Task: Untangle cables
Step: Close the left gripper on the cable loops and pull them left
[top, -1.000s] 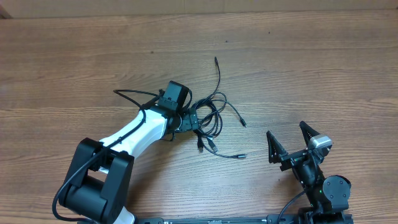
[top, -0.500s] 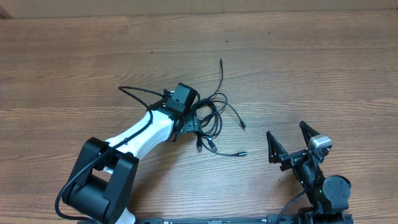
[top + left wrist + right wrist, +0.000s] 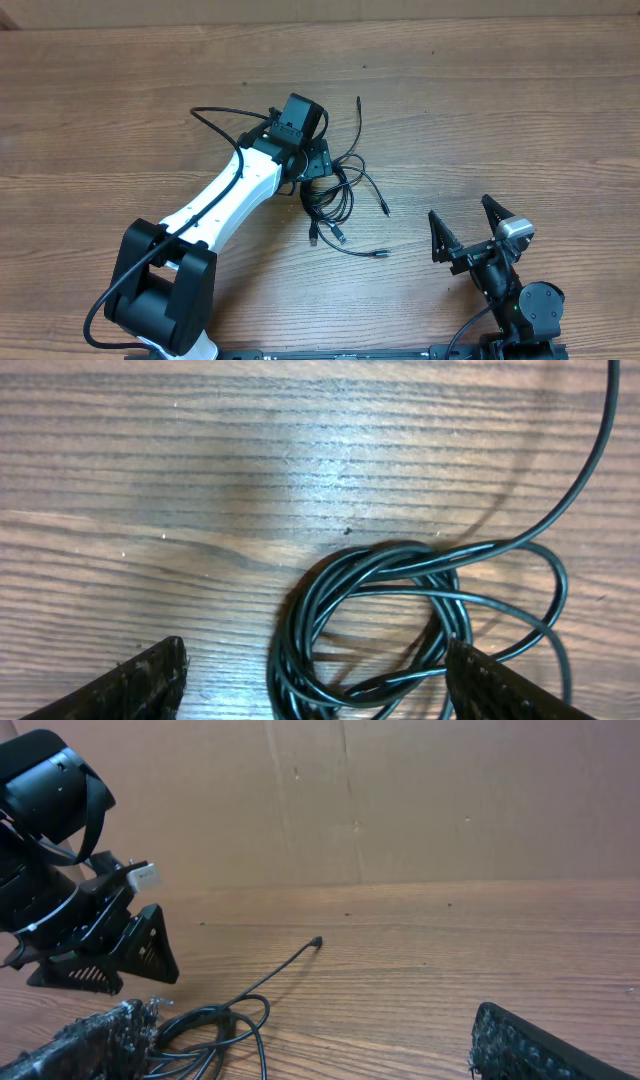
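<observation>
The cables (image 3: 335,190) are thin black cords bunched in a loose coil at the table's middle, with plug ends trailing out to the far side (image 3: 359,100) and the right (image 3: 385,210). My left gripper (image 3: 316,165) is open at the coil's far-left edge. In the left wrist view the coil (image 3: 380,620) lies between and ahead of the spread fingers (image 3: 315,650), with nothing gripped. My right gripper (image 3: 460,212) is open and empty, to the right of the cables. In the right wrist view its fingers (image 3: 312,1015) frame the coil (image 3: 215,1025) and one cable end (image 3: 317,942).
The wooden table (image 3: 520,110) fills the view. The left arm's own thicker black wire (image 3: 215,125) arcs out over the table to the arm's left. A brown cardboard wall (image 3: 400,800) stands behind the table's far edge.
My left arm has swung toward the far side and a little right, and lifted above the coil's far edge. The trailing cable ends have shifted slightly. The right arm has not moved.
</observation>
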Action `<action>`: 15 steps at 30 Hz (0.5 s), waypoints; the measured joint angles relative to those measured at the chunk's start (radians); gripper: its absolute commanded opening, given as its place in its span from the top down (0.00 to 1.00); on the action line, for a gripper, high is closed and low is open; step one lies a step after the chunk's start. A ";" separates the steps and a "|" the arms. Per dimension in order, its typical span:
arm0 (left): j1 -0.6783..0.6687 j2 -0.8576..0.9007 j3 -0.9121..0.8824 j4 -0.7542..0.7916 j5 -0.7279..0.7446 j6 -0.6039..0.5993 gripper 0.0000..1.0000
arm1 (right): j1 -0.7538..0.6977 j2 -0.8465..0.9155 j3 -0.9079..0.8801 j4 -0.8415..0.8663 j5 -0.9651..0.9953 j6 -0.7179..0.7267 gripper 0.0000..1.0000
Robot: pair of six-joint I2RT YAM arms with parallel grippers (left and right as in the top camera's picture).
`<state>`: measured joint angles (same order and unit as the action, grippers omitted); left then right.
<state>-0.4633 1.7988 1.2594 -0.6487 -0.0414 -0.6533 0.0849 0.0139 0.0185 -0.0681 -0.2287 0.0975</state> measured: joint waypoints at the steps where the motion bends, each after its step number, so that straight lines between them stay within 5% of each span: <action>1: 0.000 0.000 0.000 -0.010 0.002 -0.014 0.18 | 0.000 0.000 0.000 0.000 0.000 0.000 0.00; 10: -0.032 0.002 0.000 -0.094 0.003 -0.192 0.09 | 0.000 0.000 0.000 0.000 0.000 0.000 0.00; 15: -0.071 0.004 0.000 -0.112 -0.024 -0.264 0.14 | 0.000 0.000 0.000 0.000 0.000 0.000 0.00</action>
<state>-0.5346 1.8027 1.2594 -0.7609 -0.0650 -0.9169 0.0849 0.0139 0.0185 -0.0681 -0.2283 0.0975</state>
